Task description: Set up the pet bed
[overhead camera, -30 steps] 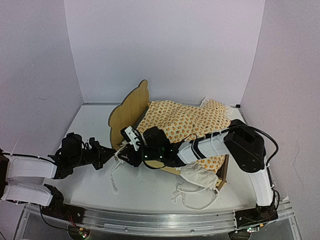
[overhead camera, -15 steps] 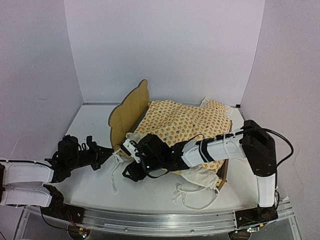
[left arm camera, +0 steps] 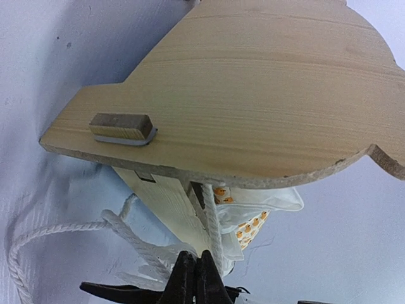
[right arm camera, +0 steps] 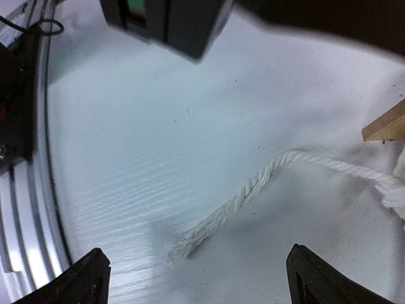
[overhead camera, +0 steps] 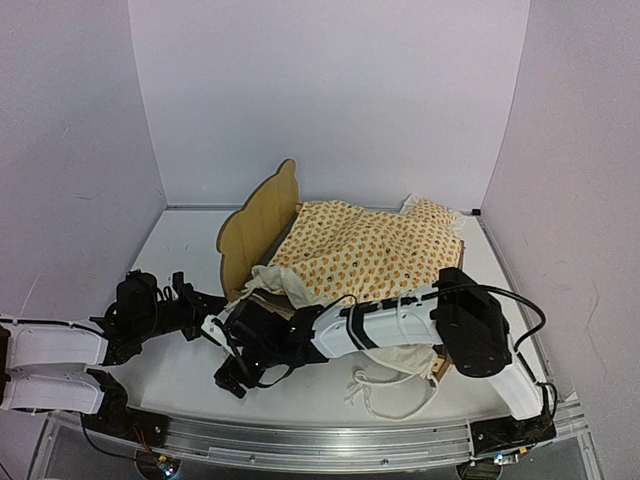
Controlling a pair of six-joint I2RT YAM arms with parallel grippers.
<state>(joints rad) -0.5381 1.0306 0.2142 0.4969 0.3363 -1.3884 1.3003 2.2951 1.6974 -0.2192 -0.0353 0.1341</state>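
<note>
Watched this from overhead and from both wrists. The pet bed (overhead camera: 257, 226) sat about mid-frame in the overhead view, slightly right of centre on the white table (overhead camera: 180, 250). Its scalloped headboard (left arm camera: 253, 95) stood up on the left end, and the orange-print bedding (overhead camera: 375, 250) was flopped over the rest of it.

The left gripper (left arm camera: 195, 278) was low at the bottom of its own camera view, jaws pressed together right by the foot of the headboard. A white cord (left arm camera: 212, 231) ran up from the tips, but I couldn't tell if it was actually pinched. The right gripper (right arm camera: 196, 269) hung over bare table in the lower left of the overhead shot, jaws spread wide with nothing in them, and a frayed cord end (right arm camera: 218, 221) lay just beneath.

My guess on handling: the frame was thin plywood, so stiff but light, and it'd probably skate on that smooth surface if nudged. A wooden tab (left arm camera: 121, 126) poked through the headboard, so the joints looked slot-together and might pop if yanked. I'd have grabbed the headboard's top edge or a side rail, not the cloth, since that stuff was soft and would just slide off.
</note>
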